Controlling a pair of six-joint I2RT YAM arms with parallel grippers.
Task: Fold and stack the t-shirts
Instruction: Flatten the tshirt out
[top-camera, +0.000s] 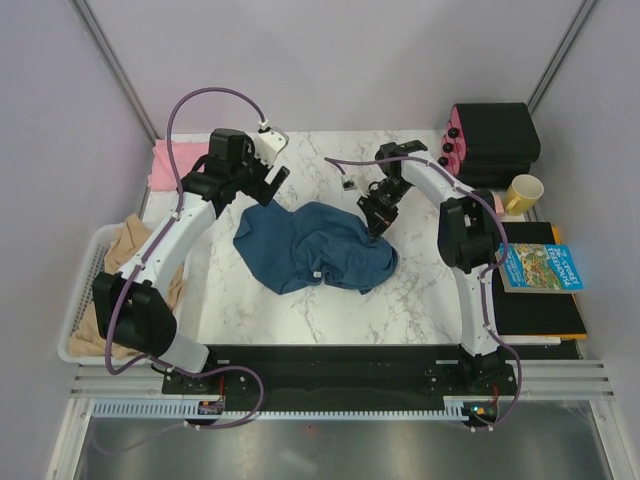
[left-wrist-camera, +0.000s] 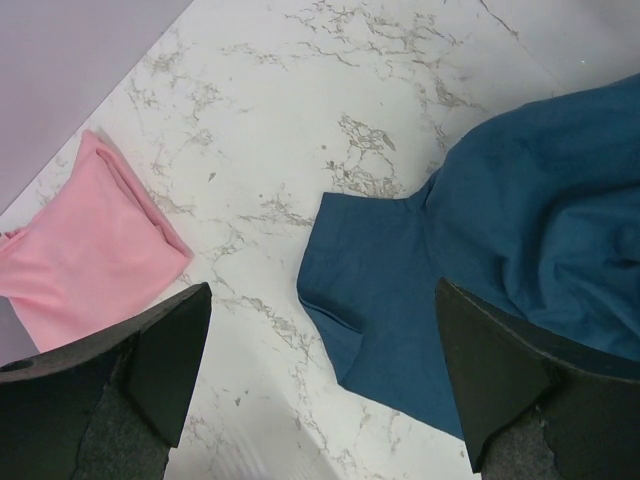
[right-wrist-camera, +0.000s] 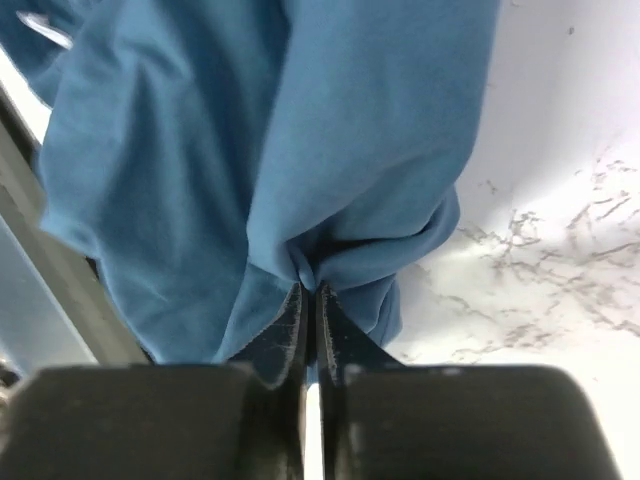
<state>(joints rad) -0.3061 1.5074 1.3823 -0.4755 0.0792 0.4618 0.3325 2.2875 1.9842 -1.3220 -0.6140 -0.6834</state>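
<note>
Right jaws are pressed together on a small pucker of the teal-blue t-shirt (right-wrist-camera: 300, 150), the cloth hanging from the pinch in soft folds. Left jaws stand spread and hold nothing, hovering over the marbled tabletop (left-wrist-camera: 300, 90). In the left wrist view a short sleeve of the same shirt lies flat directly below the gap between them, its hemmed opening pointing to the lower left of the frame.

In the top view the shirt is a rumpled heap in the middle of the frame, clear of the arm bases. Its long axis runs from upper left to lower right, and a small white tag shows near its lower edge. The right arm grips it at its upper right edge and the left arm is the nearer one to the upper left end, where the sleeve is. As I judge it, spreading the shirt turns on the left jaws dropping straight onto that sleeve or the shoulder beside it.

It is thin matte cotton, limp and likely to sag and bunch, against a hard, smooth surface. Farther off, in the upper left corner, the pale pink t-shirt (left-wrist-camera: 90, 250) lies folded flat, apart from the teal one, seemingly the base for the stack
</note>
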